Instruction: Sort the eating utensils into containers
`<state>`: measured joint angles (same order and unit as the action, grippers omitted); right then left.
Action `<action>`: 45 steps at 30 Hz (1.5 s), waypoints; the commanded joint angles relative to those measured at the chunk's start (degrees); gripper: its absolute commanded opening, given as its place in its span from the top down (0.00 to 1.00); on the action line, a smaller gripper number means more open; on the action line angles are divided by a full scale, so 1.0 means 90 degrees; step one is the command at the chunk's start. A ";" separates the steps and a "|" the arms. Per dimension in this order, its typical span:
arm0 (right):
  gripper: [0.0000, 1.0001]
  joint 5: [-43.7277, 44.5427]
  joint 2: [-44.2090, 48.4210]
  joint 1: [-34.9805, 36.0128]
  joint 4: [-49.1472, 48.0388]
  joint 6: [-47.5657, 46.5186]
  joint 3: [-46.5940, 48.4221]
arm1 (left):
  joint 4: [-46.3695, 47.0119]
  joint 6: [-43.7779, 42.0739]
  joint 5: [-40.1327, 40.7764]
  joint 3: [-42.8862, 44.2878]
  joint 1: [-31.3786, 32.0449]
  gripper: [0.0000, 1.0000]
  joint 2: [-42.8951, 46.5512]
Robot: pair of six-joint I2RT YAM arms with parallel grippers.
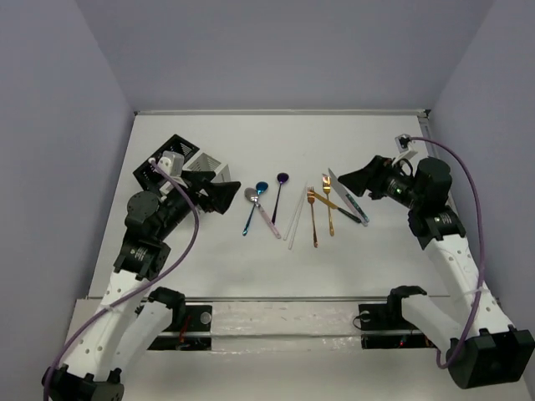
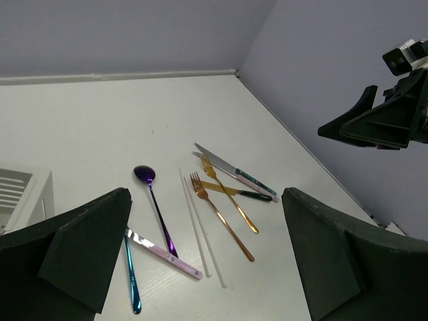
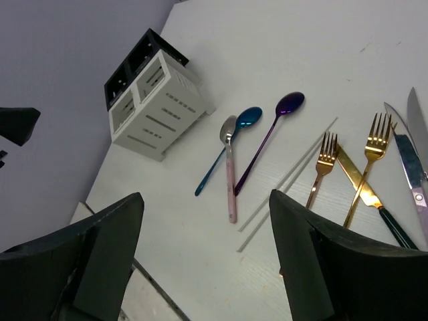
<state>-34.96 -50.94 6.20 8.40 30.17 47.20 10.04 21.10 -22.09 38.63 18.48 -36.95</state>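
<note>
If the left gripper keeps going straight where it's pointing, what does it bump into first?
Unclear. The silver spoon with the pale pink handle lies nearest ahead of the open left gripper, beside the blue spoon. The gripper is high, so it might pass over.

Two containers stand together on the bench (image 3: 301,40): one black caddy (image 3: 127,70), one white caddy (image 3: 160,107). Right of the white caddy lie three spoons: silver spoon (image 3: 231,170), blue spoon (image 3: 214,170), purple spoon (image 3: 263,148). Farther from it lie two white chopsticks (image 3: 287,176), two gold forks (image 3: 326,154) and three knives: two silver-bladed knives (image 3: 411,167), one gold-bladed knife (image 3: 364,190).
</note>
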 commanded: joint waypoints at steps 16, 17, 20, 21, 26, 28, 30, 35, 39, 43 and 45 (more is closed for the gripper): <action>0.50 0.2632 -0.2610 0.3187 0.0608 -0.1262 0.1805 | 0.0222 0.0273 0.0119 0.0239 -0.0305 0.27 -0.0231; 0.52 0.2741 -0.2960 0.3449 0.0658 -0.1292 0.2009 | 0.0106 0.0214 0.0265 0.0239 -0.0305 0.35 -0.0201; 0.53 0.3179 -0.3673 0.3889 0.0862 -0.1418 0.2342 | -0.0109 0.0087 0.0548 0.0278 -0.0305 0.54 -0.0065; 0.53 0.3297 -0.3676 0.3892 0.0902 -0.1448 0.2440 | -0.0139 0.0068 0.0608 0.0288 -0.0305 0.57 -0.0035; 0.65 0.3834 -0.4845 0.4457 0.1466 -0.1682 0.3337 | -0.0421 0.0038 0.1065 0.0365 -0.0305 0.59 0.0014; 0.65 0.3933 -0.5198 0.4584 0.1712 -0.1761 0.3602 | -0.0529 0.0009 0.1281 0.0414 -0.0305 0.59 0.0062; 0.59 0.4138 -0.5706 0.4702 0.1878 -0.1849 0.3963 | -0.0646 -0.0020 0.1535 0.0463 -0.0305 0.59 0.0111; 0.51 0.4382 -0.6691 0.4770 0.2230 -0.1936 0.4656 | -0.0842 -0.0108 0.1926 0.0561 -0.0305 0.55 0.0248; 0.51 0.4626 -0.7112 0.4770 0.2367 -0.2005 0.4921 | -0.0872 -0.0196 0.2112 0.0629 -0.0305 0.50 0.0326; 0.50 0.4646 -0.7435 0.4770 0.2504 -0.2044 0.5107 | -0.0891 -0.0245 0.2142 0.0639 -0.0305 0.49 0.0355; 0.50 0.4637 -0.7523 0.4770 0.2514 -0.2034 0.5127 | -0.0901 -0.0235 0.2161 0.0639 -0.0305 0.48 0.0355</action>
<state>5.13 -117.95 48.90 29.65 13.04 90.19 0.93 20.01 -3.97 41.82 16.01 -34.24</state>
